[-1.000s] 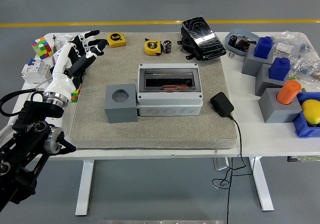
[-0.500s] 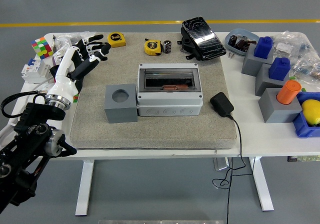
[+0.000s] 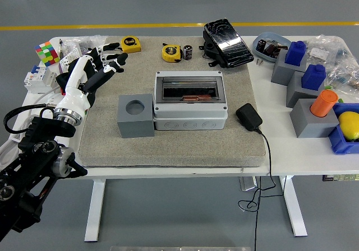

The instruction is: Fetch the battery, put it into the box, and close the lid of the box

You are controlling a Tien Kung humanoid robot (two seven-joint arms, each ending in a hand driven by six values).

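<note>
Battery (image 3: 188, 52) location: far edge of the desk (image 3: 280, 156), just right of the yellow tape measure (image 3: 171, 52), upright, untouched. Left hand (image 3: 92, 71): raised over the left edge of the grey mat (image 3: 168, 144), fingers spread, holding nothing, tips toward the second tape measure (image 3: 130, 43) at the far left corner of the mat. Right of the hand: grey block (image 3: 136, 115) with round hole, touching the box (image 3: 190, 101) at mat centre. Box lid (image 3: 190, 89) transparent; open or closed cannot be told. Black adapter (image 3: 248, 117) beside the box, right side.
</note>
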